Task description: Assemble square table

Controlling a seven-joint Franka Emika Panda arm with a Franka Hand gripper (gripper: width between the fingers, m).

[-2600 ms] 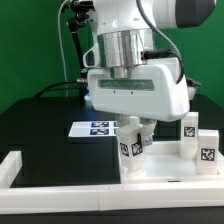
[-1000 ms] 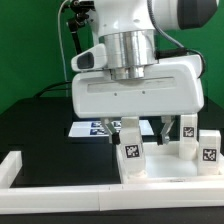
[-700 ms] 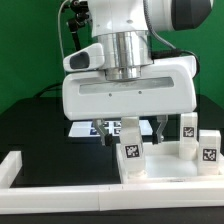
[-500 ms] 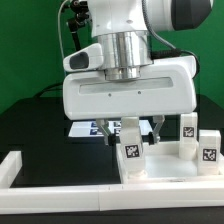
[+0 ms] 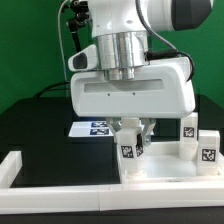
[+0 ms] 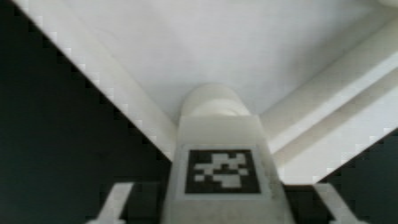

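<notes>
The white square table top [image 5: 172, 166] lies at the exterior view's lower right. One tagged white leg [image 5: 128, 150] stands upright in its near-left corner. My gripper [image 5: 133, 134] hangs straight above it with the fingers closed in against the leg's sides. In the wrist view the leg [image 6: 221, 130] fills the space between my fingers [image 6: 125, 200], with its tag facing the camera and the table top [image 6: 196, 45] beyond it. Two more tagged legs [image 5: 188, 128] [image 5: 207, 151] stand at the top's right side.
The marker board [image 5: 97, 128] lies flat on the black table behind the leg. A white barrier strip [image 5: 12, 168] runs along the exterior view's lower left and front edge. A green wall stands behind.
My fingers were open around the leg just before and have now closed in on it. The hand has turned slightly and the leg's tag has shifted a little left.
</notes>
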